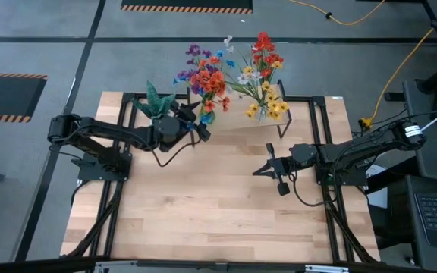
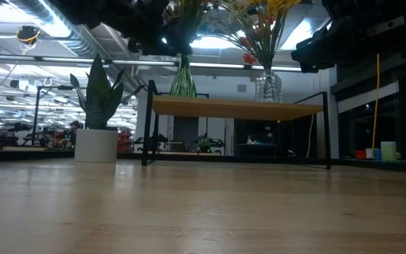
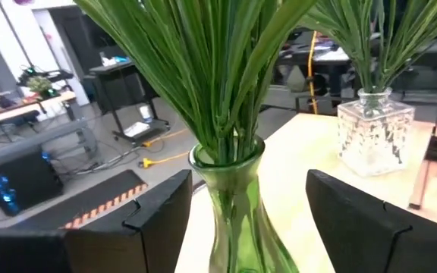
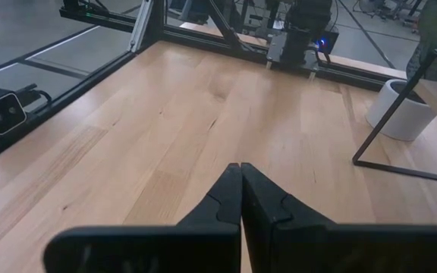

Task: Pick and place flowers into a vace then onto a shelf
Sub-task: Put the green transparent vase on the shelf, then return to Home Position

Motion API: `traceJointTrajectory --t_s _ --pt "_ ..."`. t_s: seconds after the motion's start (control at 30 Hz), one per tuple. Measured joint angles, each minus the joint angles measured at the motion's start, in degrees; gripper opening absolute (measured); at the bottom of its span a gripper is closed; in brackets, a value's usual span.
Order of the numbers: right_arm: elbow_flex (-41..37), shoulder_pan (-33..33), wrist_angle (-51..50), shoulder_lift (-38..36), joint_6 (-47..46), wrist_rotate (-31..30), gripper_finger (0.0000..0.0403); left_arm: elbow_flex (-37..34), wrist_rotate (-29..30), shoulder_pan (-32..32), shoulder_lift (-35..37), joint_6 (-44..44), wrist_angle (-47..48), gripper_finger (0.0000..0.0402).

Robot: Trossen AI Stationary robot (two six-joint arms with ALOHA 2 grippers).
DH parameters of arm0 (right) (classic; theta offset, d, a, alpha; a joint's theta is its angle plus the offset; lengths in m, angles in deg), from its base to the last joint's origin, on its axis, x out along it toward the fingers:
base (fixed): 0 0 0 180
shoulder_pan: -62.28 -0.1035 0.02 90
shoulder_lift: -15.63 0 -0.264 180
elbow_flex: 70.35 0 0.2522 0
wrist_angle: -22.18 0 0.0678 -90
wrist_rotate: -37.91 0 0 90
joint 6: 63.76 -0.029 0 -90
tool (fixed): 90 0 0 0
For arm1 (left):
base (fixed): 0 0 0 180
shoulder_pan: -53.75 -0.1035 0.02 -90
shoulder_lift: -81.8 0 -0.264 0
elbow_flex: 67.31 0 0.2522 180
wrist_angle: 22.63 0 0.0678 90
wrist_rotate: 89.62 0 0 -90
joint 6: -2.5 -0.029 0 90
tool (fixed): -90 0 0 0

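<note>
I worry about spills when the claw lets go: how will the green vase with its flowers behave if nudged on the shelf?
The green vase is likely tippy: narrow neck, with a tall, spreading bunch of flowers above. Its glassy surface may be slippery and breakable. The left claw straddles it with fingers open, so a sideways brush could topple it on the shelf.

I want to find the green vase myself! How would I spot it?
Look at the small wooden shelf on black legs at the table's far side. Two vases of flowers stand on it. The green vase is smooth, with a narrow neck, between the left pincer's open fingers; its neighbour, the clear vase, is squat, bumpy glass.
</note>
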Motion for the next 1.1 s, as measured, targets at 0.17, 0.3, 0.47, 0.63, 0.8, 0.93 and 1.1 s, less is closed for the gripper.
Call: traceJointTrajectory --t_s 0.17,0.3,0.47,0.63,0.8,0.93,1.1 --pt "0.00 0.00 0.00 0.00 -0.09 0.02 0.0002 0.00 4.74 1.48 0.03 -2.72 0.01 0.0251" --pt "0.00 0.00 0.00 0.00 -0.11 0.00 0.0002 0.00 9.55 2.87 0.16 -5.88 0.05 0.0251" --pt "0.00 0.00 0.00 0.00 -1.38 0.02 0.0002 0.00 15.07 5.74 0.54 -9.43 0.16 0.0251" --pt "0.00 -0.02 0.00 0.00 -1.43 0.02 0.0002 0.04 15.01 9.04 1.71 -10.14 0.59 0.0251" --pt "0.02 -0.02 -0.02 0.00 -3.74 0.02 0.0002 0.04 7.77 13.17 5.23 -7.14 7.26 0.0251" --pt "0.02 -0.02 -0.02 0.00 -4.19 0.02 0.0002 0.04 -2.85 15.91 8.68 0.63 18.23 0.0245" --pt "0.02 -0.02 0.40 0.00 -4.82 0.02 0.0002 -3.81 -5.74 17.43 10.72 6.43 21.10 0.0194"
